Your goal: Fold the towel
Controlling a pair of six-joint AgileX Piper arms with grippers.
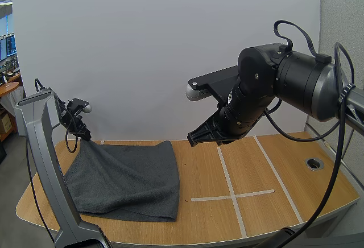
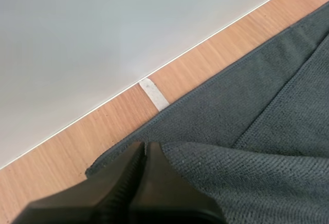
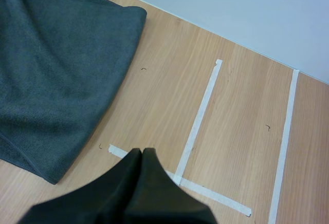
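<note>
We take this for a robotics lab set in an office. Wooden table (image 1: 318, 197) marked with tape lines (image 1: 230, 188), plain white panel (image 1: 165, 49) behind, our right arm (image 1: 284, 83) over it. Monitors (image 1: 7, 48) on a desk (image 1: 7, 89) at far left of frame.

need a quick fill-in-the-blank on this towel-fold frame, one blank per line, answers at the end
1. The left gripper is shut on a far ____ of the towel, holding it raised off the table.
2. The right gripper hangs above the bare wood beside the towel, shut on ____.
3. The towel's colour is dark ____.
4. Two strips of white tape meet on the table to form a ____.

Missing words: corner; nothing; grey; cross.
</note>
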